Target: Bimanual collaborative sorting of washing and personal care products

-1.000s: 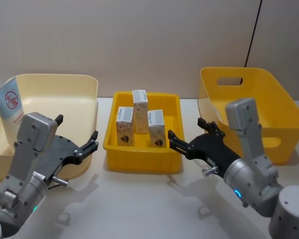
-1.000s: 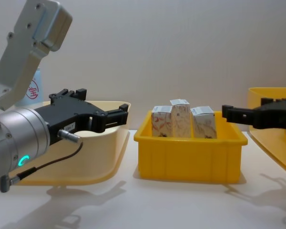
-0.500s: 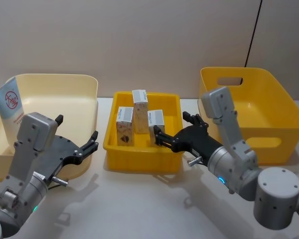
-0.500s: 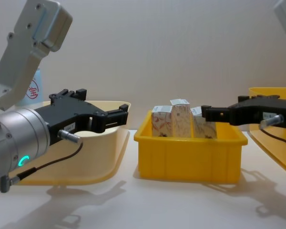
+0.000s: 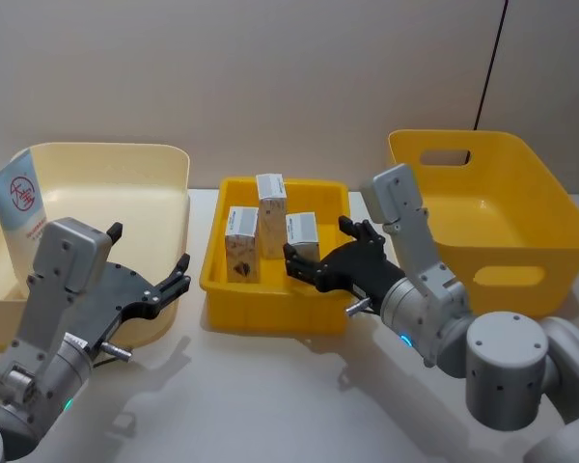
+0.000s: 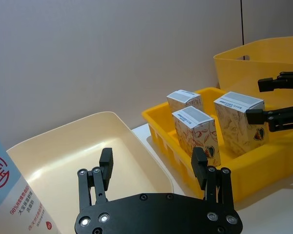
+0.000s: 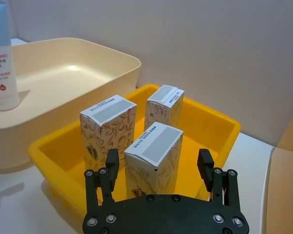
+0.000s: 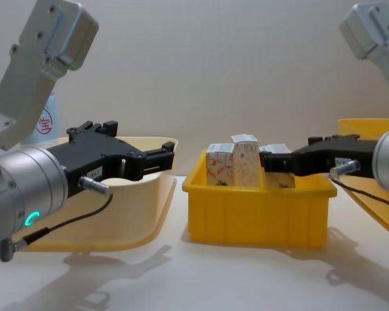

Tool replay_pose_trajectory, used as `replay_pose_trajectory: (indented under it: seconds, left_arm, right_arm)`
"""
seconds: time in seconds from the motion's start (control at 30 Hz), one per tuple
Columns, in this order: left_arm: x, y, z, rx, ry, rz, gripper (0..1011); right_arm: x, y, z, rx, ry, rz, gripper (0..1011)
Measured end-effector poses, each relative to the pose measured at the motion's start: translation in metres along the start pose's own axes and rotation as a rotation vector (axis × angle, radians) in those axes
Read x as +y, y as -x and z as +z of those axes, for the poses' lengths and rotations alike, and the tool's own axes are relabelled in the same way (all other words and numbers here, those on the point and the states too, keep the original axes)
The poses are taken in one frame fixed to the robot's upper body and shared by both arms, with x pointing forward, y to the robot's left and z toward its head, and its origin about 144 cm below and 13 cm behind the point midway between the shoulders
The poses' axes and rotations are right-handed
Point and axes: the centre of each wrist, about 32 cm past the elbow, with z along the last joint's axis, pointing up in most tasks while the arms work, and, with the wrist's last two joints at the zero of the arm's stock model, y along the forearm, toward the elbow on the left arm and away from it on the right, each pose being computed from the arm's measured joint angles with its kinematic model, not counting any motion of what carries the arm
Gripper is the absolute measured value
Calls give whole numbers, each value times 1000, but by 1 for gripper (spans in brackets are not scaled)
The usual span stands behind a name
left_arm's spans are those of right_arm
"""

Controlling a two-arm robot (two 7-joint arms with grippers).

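While the left gripper (image 5: pixel 181 272) hangs close to the robot, by the near corner of the cream bin (image 5: pixel 125 159), its jaws are spread wide and hold nothing.

A little farther on, the right gripper (image 7: pixel 157 163) reaches into the small yellow tray (image 5: pixel 270 316) in the middle. Its jaws are wide too, one on each side of the nearest carton (image 5: pixel 302 230). They have not closed on it yet. I cannot tell if a finger touches it.

A second carton (image 5: pixel 241 243) stands upright at the left of the same tray. A third carton (image 5: pixel 271 201) stands behind them, close to both.

Over on the left, a white and blue tube (image 5: pixel 19 207) with a round red mark leans at the far side of the cream bin and seems to stand inside it. On the right sits the big yellow bin (image 5: pixel 482 183), and the part of its inside that I can see is bare.

I think the job is only partly done. The tube looks sorted, but all three cartons still wait in the tray. The carton between the right jaws looks like the next one to go.

The worktop (image 5: pixel 270 405) is pale and smooth, with soft shadows under the arms. Behind everything is a plain wall (image 5: pixel 270 77). A thin black cable (image 5: pixel 492 58) runs down it toward the big bin.
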Motion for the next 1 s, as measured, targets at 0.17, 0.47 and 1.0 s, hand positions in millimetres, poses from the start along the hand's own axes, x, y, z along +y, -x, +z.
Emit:
replay_pose_trajectory:
  seconds: [0.17, 0.47, 1.0]
  left_arm:
    - [0, 0, 0, 0, 0, 0, 1000]
    - [0, 0, 0, 0, 0, 0, 1000]
    - [0, 0, 0, 0, 0, 0, 1000]
  right_arm:
    - [5, 3, 0, -8, 10, -7, 1001]
    - [15, 10, 0, -20, 25, -14, 1001]
    - [25, 18, -2, -12, 45, -49, 1001]
